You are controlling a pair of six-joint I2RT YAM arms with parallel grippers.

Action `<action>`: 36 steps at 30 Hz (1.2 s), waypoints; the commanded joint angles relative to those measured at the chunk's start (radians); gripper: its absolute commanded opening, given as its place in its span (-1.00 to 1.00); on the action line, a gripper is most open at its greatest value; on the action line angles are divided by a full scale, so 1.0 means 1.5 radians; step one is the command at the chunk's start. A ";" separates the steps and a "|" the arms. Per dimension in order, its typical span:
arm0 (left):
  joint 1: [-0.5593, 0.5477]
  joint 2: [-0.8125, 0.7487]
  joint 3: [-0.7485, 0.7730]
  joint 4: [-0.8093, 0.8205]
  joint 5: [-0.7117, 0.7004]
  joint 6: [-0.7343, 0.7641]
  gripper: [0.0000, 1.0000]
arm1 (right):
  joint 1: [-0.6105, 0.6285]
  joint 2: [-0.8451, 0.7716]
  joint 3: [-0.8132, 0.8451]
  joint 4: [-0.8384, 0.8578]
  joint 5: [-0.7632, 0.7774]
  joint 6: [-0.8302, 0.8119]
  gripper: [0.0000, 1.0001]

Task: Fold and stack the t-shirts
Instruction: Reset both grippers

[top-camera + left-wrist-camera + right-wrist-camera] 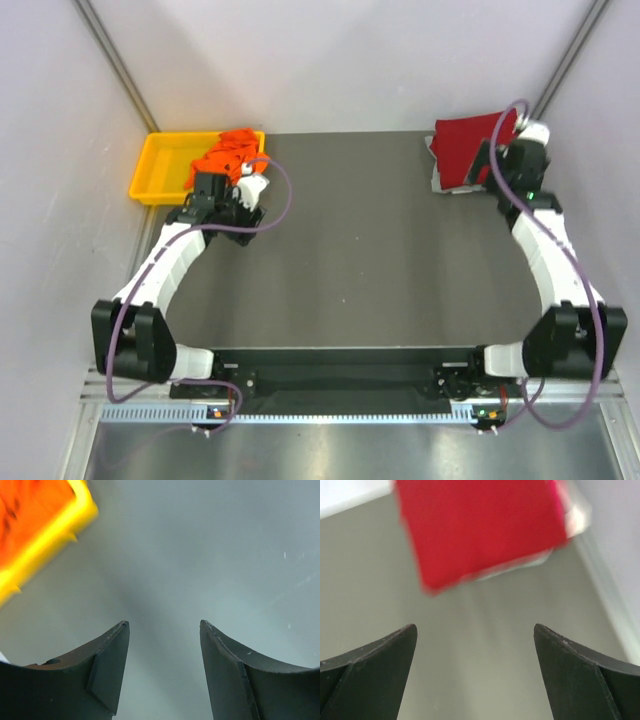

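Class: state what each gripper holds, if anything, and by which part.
Nothing is held. The left gripper stands open over the table near the yellow tray; the right gripper stands open short of the dark red t-shirt.

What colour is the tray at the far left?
Yellow; the tray shows best from the top camera.

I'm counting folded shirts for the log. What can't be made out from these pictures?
What lies under the dark red shirt: top view shows only a pale sliver; right wrist view is blurred.
That shirt's right side: top view, behind the right arm.
Orange shirt in the yellow tray: top view, partly behind the left arm; left wrist view, blurred and cropped.
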 commanded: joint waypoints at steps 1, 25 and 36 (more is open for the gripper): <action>0.007 -0.055 -0.075 -0.015 0.003 -0.024 0.27 | 0.065 -0.101 -0.156 0.066 -0.054 0.041 1.00; 0.008 -0.232 -0.296 0.066 -0.081 -0.110 0.21 | 0.133 -0.537 -0.597 0.080 -0.108 0.151 0.99; 0.008 -0.225 -0.297 0.063 -0.083 -0.105 0.20 | 0.132 -0.515 -0.602 0.098 -0.108 0.153 0.99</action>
